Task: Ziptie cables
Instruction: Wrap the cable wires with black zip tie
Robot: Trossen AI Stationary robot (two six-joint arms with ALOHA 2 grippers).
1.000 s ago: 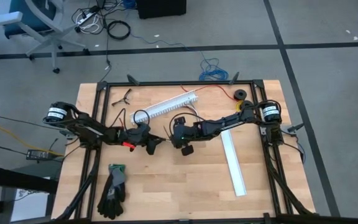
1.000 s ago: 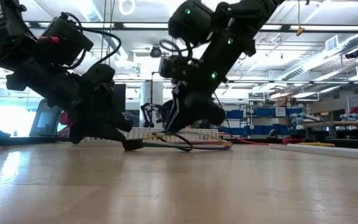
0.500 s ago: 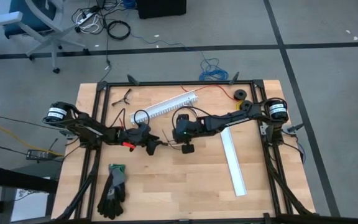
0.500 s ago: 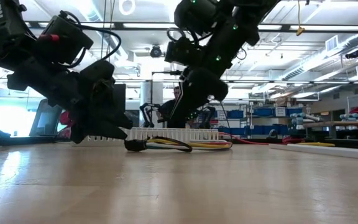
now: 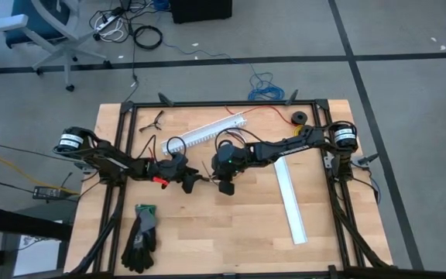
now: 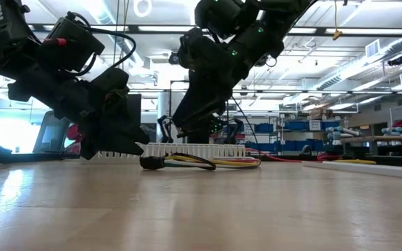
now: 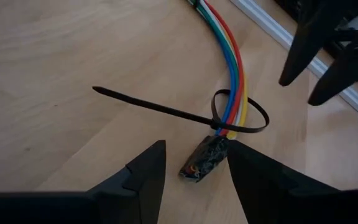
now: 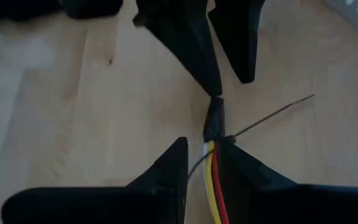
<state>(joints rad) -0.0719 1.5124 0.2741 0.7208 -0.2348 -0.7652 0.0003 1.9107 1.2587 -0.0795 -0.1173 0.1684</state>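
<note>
The cables, a bundle of yellow, green, blue, orange and red wires, lie on the wooden table and end at a small dark connector. A black zip tie loops loosely around them just behind the connector. Its tail lies free on the wood. My left gripper is open and low at the table, with the connector between its fingers. My right gripper hangs a little above the cables, its fingers a narrow gap apart, holding nothing. My left gripper slants down from the table's left, its open fingers on either side of the connector's free end, which lies on the table. The connector sits close against the inner side of one finger, with a clear gap to the other. Whether that finger touches it, I cannot tell.
A white slotted channel lies just behind the cables, and a second white piece lies at the right. Black gloves sit near the front left. A dark roll and a long red wire are at the far edge.
My right gripper has risen off the cables and rolled about its own axis, shifting slightly toward the table's left. The cables, the zip tie and my left gripper have stayed where they were.
</note>
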